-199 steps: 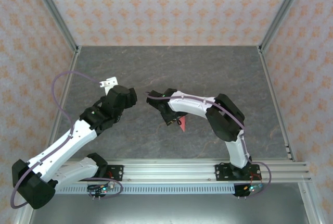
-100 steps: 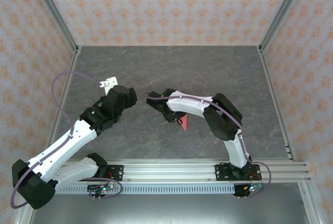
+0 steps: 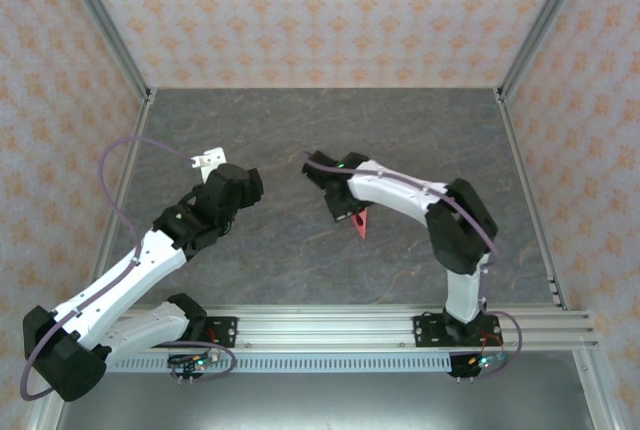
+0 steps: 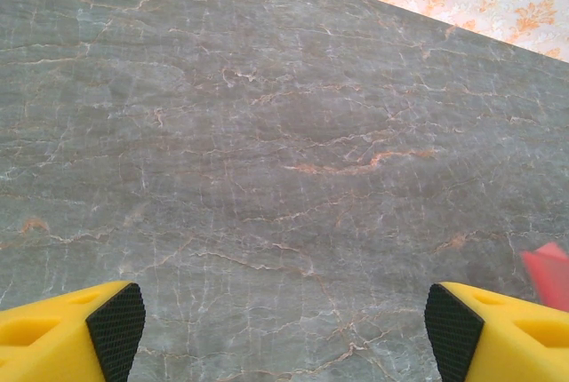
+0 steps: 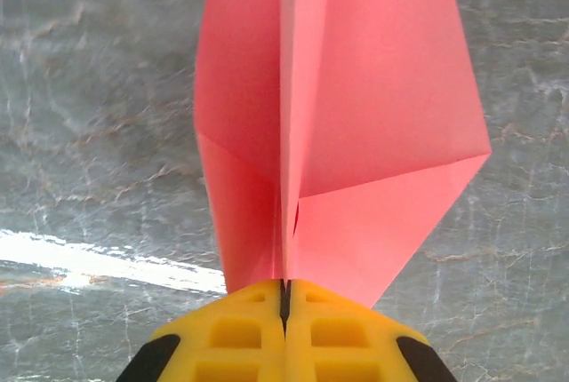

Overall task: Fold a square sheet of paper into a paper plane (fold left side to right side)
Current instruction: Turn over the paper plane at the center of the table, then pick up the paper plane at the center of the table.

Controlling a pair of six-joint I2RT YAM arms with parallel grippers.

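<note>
From above: spotted the paper plane (image 3: 361, 225) as a small pink point just right of the frame's centre, poking out below the right hand (image 3: 346, 210). Could not tell that hand's state from up there. Found the left hand (image 3: 245, 186) left of centre, well apart from the paper, over grey marbled bench (image 3: 420, 130).

Left wrist view: looked down past the left hand (image 4: 284, 333) onto veined grey bench (image 4: 267, 133). Saw two yellow fingers (image 4: 116, 324) with black pads, one in each lower corner, spread wide over bare stone. Caught a sliver of the pink paper plane (image 4: 549, 274) at the right edge, just above the right-side finger.

Right wrist view: found the right hand (image 5: 284, 302) at bottom centre, with yellow fingers (image 5: 222, 339) pressed together and pinching the centre fold of the paper plane (image 5: 382, 115). Saw pink wings fanning up and outward from the pinch, wider on the right, with grey bench (image 5: 89, 89) behind. Could not tell whether paper and bench touched.
</note>
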